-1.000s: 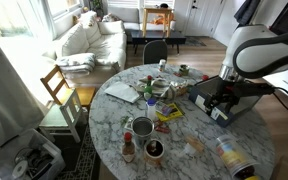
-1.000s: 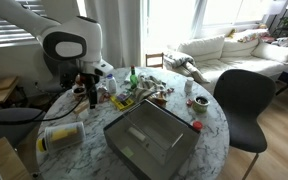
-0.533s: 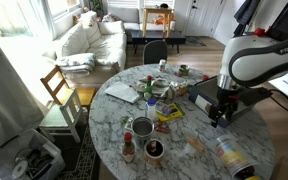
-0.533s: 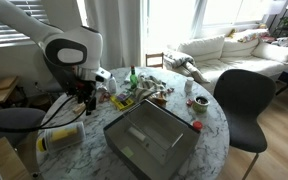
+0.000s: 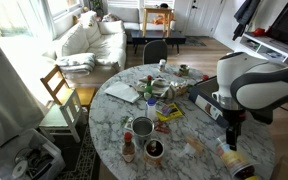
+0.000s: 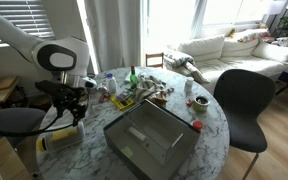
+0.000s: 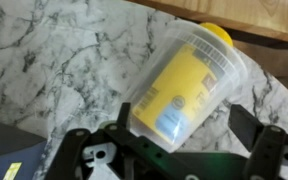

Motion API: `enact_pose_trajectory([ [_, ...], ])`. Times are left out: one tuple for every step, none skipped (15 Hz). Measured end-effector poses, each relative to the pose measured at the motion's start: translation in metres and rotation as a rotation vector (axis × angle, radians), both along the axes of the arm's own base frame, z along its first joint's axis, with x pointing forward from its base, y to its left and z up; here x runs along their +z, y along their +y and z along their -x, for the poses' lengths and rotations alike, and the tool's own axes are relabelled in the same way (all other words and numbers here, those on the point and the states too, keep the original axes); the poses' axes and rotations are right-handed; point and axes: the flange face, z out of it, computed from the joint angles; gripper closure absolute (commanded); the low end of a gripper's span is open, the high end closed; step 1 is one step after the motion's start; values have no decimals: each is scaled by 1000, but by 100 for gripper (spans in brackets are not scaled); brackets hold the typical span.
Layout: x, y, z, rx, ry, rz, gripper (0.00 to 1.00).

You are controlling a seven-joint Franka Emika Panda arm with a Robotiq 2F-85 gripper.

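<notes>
A clear plastic tub with a yellow label and a yellow lid (image 7: 184,80) lies on its side on the marble table top (image 7: 54,60). It also shows near the table's edge in both exterior views (image 5: 230,158) (image 6: 58,136). My gripper (image 7: 187,127) is open and points down right above the tub. The tub's base end sits below the jaws. The left finger (image 7: 125,122) is above the tub's side, and a gap shows between the tub and the right finger (image 7: 248,122). The gripper shows in both exterior views (image 5: 231,134) (image 6: 72,113).
A dark grey tray (image 6: 150,140) lies on the round table beside the tub, also visible behind the arm (image 5: 206,92). Bottles, cups and packets (image 5: 150,100) crowd the table's middle. A mug (image 5: 154,150) and a sauce bottle (image 5: 129,149) stand near the edge. A black chair (image 6: 246,100) stands close by.
The arm has swung from over the dark tray towards the table's edge and come down over the lying tub. The gripper stays open.
</notes>
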Motion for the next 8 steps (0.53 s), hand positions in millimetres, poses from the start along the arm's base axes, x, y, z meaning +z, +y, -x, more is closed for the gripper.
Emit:
enact_pose_trajectory([
  [-1, 0, 7, 51, 11, 10, 0],
  [-2, 1, 14, 103, 23, 16, 0],
  [-3, 2, 20, 154, 33, 16, 0],
  [-5, 4, 25, 205, 43, 13, 0],
  [-6, 6, 30, 256, 55, 11, 0],
  [-7, 9, 34, 302, 64, 9, 0],
  [-8, 12, 38, 343, 72, 8, 0],
  [-8, 14, 40, 374, 76, 7, 0],
])
